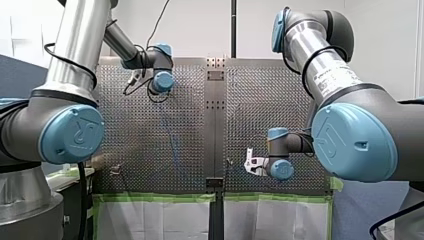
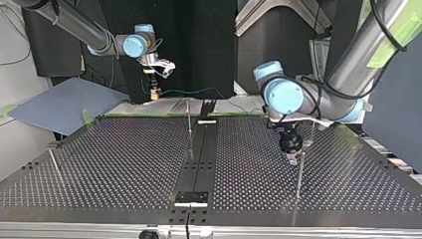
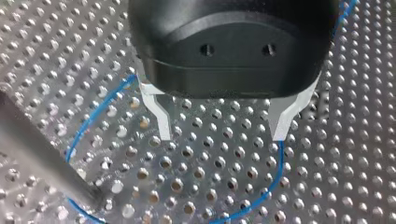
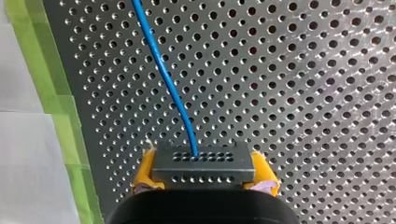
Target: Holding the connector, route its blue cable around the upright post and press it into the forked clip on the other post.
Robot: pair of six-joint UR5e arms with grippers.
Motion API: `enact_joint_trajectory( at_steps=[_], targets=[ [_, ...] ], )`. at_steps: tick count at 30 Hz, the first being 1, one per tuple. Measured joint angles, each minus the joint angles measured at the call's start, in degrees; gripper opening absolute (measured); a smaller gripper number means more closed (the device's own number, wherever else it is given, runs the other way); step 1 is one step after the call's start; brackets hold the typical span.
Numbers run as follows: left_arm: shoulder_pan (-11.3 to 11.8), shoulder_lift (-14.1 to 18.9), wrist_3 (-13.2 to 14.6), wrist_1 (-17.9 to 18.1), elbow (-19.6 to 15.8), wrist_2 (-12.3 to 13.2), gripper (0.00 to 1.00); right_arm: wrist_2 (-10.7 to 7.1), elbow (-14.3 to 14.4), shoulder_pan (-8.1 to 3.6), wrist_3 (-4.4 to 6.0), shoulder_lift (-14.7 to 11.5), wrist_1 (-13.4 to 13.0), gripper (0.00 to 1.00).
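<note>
My right gripper (image 4: 203, 179) has its yellow pads shut on the dark grey connector (image 4: 203, 164). The blue cable (image 4: 163, 74) leaves the connector and runs ahead over the perforated table. In the top view this gripper (image 2: 155, 90) hangs above the far edge at the left, and the cable (image 2: 199, 91) trails toward the right. My left gripper (image 3: 222, 136) is open, its metal fingers pointing down at the table with nothing between them. A loop of cable (image 3: 275, 177) lies on the table under it and curves around a dark upright post (image 3: 51, 158). In the top view that gripper (image 2: 292, 153) hovers right by a thin post (image 2: 299, 177).
Two more thin posts stand on the table, one near the middle seam (image 2: 189, 127) and one at the top view's left (image 2: 54, 164). Green tape (image 4: 60, 107) lines the table edge beside my right gripper. A blue-grey board (image 2: 64, 104) lies off the table's far left corner.
</note>
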Motion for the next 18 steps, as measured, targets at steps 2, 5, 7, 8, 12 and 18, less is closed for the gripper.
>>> enact_joint_trajectory(
  at_steps=[2,5,7,8,12,18],
  targets=[
    [0.25,0.00,0.77,0.00,0.00,0.18,1.00,0.00,0.00,-0.02,0.04,0.00,-0.12,0.00],
    [0.32,-0.02,1.34,-0.11,-0.02,0.38,1.00,0.00,0.00,-0.05,0.06,0.00,-0.22,0.00],
    [-0.04,-0.01,1.01,-0.60,-0.01,0.60,1.00,0.00,0.00,-0.09,0.07,0.00,-0.24,0.00],
    [-0.22,-0.01,0.74,-0.80,-0.01,0.67,1.00,0.00,0.00,-0.11,0.07,0.00,-0.26,0.00],
    [-1.09,0.02,-1.09,-1.28,-0.04,0.83,1.00,0.00,0.00,-0.13,0.07,0.04,-0.27,0.00],
    [-2.18,0.38,-2.64,-1.37,-0.03,0.93,1.00,0.00,0.00,-0.17,0.07,0.08,-0.27,0.00]
  ],
)
